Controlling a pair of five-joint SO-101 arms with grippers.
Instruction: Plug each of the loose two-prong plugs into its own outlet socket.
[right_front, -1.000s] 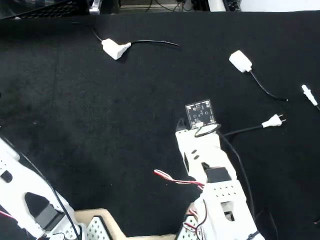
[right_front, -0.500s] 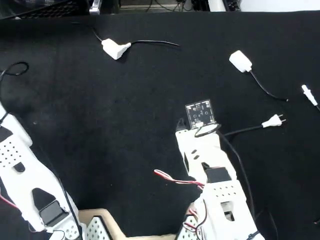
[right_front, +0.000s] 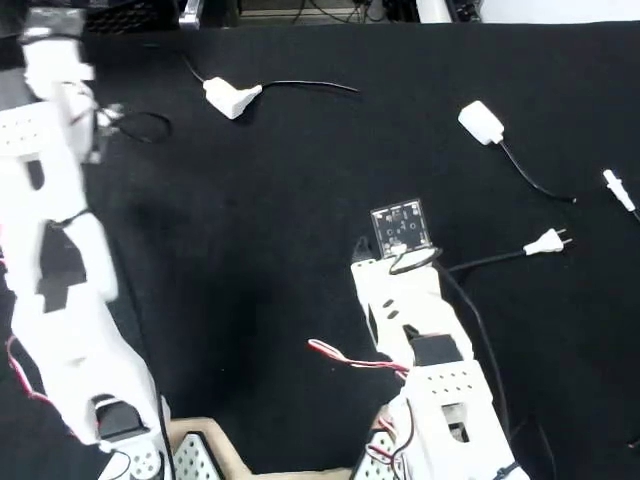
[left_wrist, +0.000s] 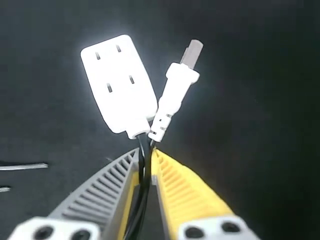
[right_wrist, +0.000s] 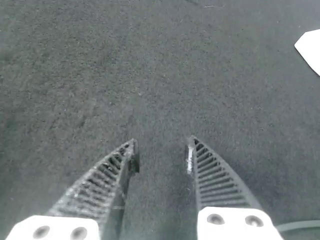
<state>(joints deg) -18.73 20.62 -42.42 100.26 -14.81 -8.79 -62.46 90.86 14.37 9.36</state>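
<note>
PLUGS STILL LOOSE: At the left of the tabletop (right_front: 300, 180), my left arm (right_front: 55, 250) stands raised, its left pincer (left_wrist: 145, 152) clamped tight on two black cords (left_wrist: 143, 172). I judge that this grip is meant to carry both cord ends together. Just past the tips sit a white outlet socket (left_wrist: 117, 82), slotted face toward the wrist camera, and a two-prong plug (left_wrist: 177, 90). Each has its long axis running away from the pincer. The plug's prongs aim outward and lean off from the socket, so the pair sit side by side, not mated. Farther right, a wedge-shaped socket (right_front: 231, 97) lies near the tabletop's far edge. At centre, my right pincer (right_wrist: 161, 152) hovers part open, holding nothing. Right again lie a rounded socket (right_front: 481, 122) and a loose plug (right_front: 546, 241), its prongs toward the right edge and its long axis nearly crosswise.
</note>
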